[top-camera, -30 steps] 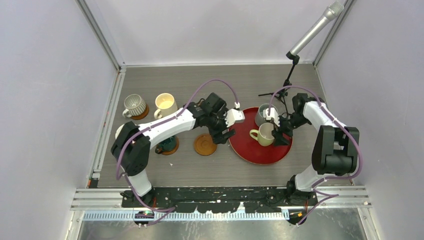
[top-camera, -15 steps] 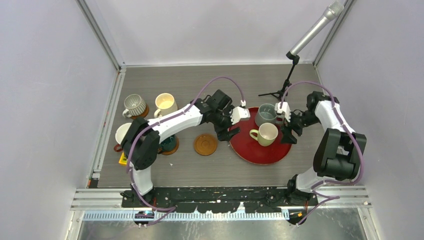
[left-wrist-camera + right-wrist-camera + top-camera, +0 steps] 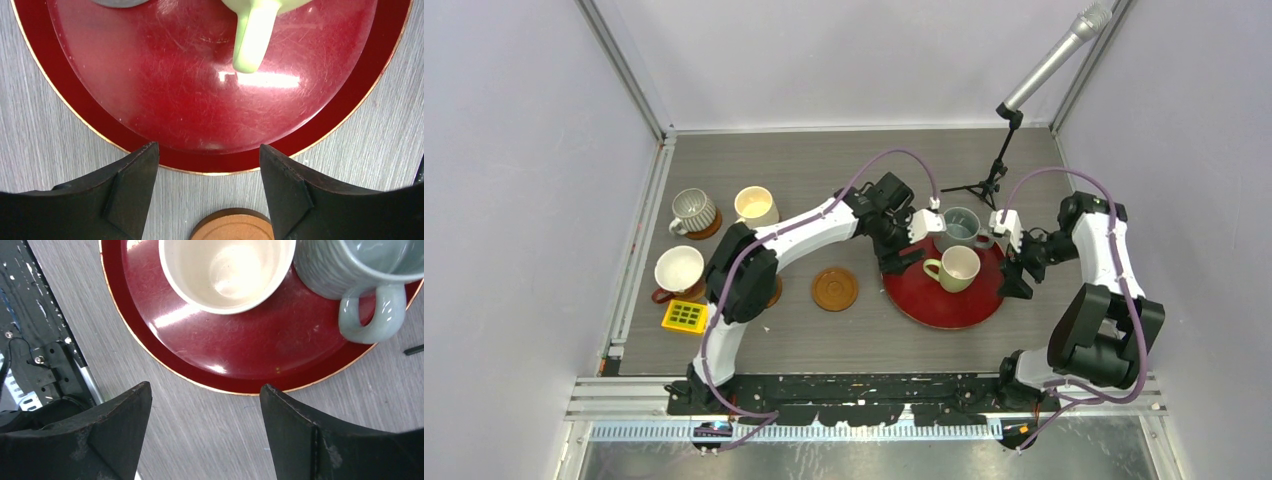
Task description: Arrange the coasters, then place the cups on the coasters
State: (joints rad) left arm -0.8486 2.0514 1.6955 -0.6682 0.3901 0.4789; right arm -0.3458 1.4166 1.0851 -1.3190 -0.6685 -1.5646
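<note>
A pale green cup (image 3: 957,268) and a grey-blue cup (image 3: 960,228) stand on the red tray (image 3: 944,312). My left gripper (image 3: 900,258) hangs open at the tray's left rim, holding nothing. In the left wrist view the left gripper (image 3: 207,146) frames the tray rim (image 3: 210,162), with the green cup's handle (image 3: 252,42) beyond and a bare coaster (image 3: 232,229) just below. My right gripper (image 3: 1021,274) is open and empty at the tray's right rim. The right wrist view shows the right gripper (image 3: 206,386) over bare table, with the pale green cup (image 3: 227,270) and the grey-blue cup (image 3: 360,270) ahead.
A bare coaster (image 3: 835,288) lies left of the tray. A ribbed cup (image 3: 692,210), a cream cup (image 3: 755,206) and a white cup (image 3: 678,270) stand at the left, the ribbed and white ones on coasters. A yellow grid block (image 3: 684,316) lies near the white cup. A microphone stand (image 3: 996,170) rises behind the tray.
My left gripper moved right from beside the bare coaster to the tray's left rim. My right gripper backed away rightward from the pale green cup and opened wider.
</note>
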